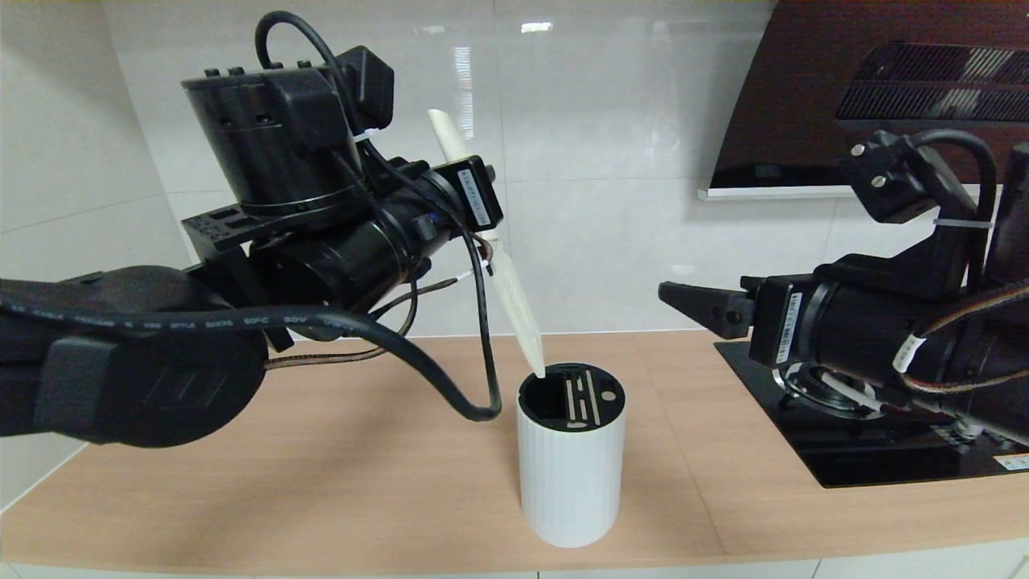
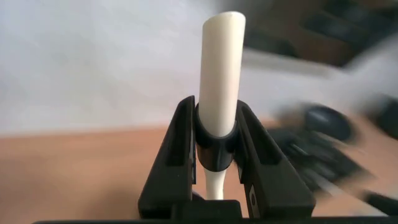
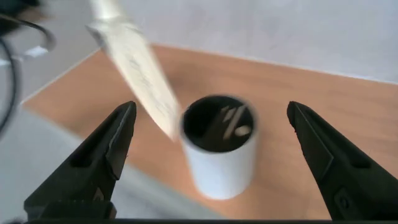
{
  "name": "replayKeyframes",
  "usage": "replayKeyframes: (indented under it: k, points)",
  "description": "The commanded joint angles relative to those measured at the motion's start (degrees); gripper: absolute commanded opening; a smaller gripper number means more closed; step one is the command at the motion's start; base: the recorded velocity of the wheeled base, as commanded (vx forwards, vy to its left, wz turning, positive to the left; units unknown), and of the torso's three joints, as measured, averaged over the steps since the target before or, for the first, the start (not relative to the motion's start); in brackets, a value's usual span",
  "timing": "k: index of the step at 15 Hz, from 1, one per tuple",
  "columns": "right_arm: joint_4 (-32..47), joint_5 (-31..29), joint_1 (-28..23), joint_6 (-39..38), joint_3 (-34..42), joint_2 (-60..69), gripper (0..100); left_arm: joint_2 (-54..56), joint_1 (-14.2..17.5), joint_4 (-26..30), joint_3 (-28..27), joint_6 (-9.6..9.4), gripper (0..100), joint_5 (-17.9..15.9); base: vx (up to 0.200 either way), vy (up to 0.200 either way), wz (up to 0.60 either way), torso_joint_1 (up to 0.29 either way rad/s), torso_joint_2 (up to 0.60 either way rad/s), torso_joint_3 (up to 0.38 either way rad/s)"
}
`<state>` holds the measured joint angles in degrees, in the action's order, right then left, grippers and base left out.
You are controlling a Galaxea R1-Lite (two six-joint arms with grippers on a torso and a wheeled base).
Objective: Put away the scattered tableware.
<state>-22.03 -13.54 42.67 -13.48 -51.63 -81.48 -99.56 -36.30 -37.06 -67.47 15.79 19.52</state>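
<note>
A white ribbed cylindrical holder (image 1: 571, 474) (image 3: 221, 162) stands on the wooden counter, its black slotted top open. A cream-coloured knife (image 1: 514, 297) (image 2: 220, 81) (image 3: 140, 68) hangs tilted above it, blade tip right at the holder's rim on its left side. My left gripper (image 2: 214, 149) is shut on the knife's handle, up and to the left of the holder. Off to the holder's right, at about the knife's height, my right gripper (image 1: 691, 301) (image 3: 214, 134) stands open and holds nothing.
A black cooktop (image 1: 868, 434) lies on the counter (image 1: 338, 482) at the right, under the right arm. A dark range hood (image 1: 868, 88) hangs at the upper right. White tiled wall behind. Bare counter lies left of and in front of the holder.
</note>
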Motion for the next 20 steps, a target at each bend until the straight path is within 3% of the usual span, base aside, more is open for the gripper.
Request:
replayKeyframes:
  k: [1,2,3,5,6,7,10,20]
  points:
    - [0.0,0.0,-0.9,0.0,-0.2,1.1,100,-1.2,-0.4,-0.1,-1.0,-2.16,0,2.6,0.000,0.000,0.00,0.000,0.00,0.000]
    - [0.0,0.0,-0.9,0.0,-0.3,1.0,100,-1.9,-1.0,-0.1,-1.0,-2.60,0,4.2,0.000,0.000,0.00,0.000,0.00,0.000]
    - [0.1,0.0,-1.3,0.0,-0.2,0.4,100,-3.4,-2.1,-0.7,-1.0,-2.87,0,8.6,0.000,0.000,0.00,0.000,0.00,0.000]
    - [0.0,0.0,-1.3,0.0,-0.1,0.0,100,-5.9,-2.9,-4.5,-1.0,-3.13,0,13.1,0.000,0.000,0.00,0.000,0.00,0.000]
    - [0.0,0.0,-1.3,0.0,-0.1,0.0,100,-9.1,-4.0,-8.1,-1.5,-3.83,0,17.3,0.000,0.000,0.00,0.000,0.00,0.000]
    - [0.0,0.0,-1.3,0.0,-0.1,0.0,100,-10.7,-4.5,-10.7,-1.8,-5.86,0,18.5,0.000,0.000,0.00,0.000,0.00,0.000]
    - [0.0,0.0,-1.3,0.0,0.0,0.2,100,-12.8,-4.8,-15.1,-1.3,-8.49,0,19.6,0.000,0.000,0.00,0.000,0.00,0.000]
    - [0.0,0.1,-1.3,0.0,0.2,-1.3,100,-16.5,-7.3,-15.3,1.2,-8.76,0,19.9,0.000,0.000,0.00,0.000,0.00,0.000]
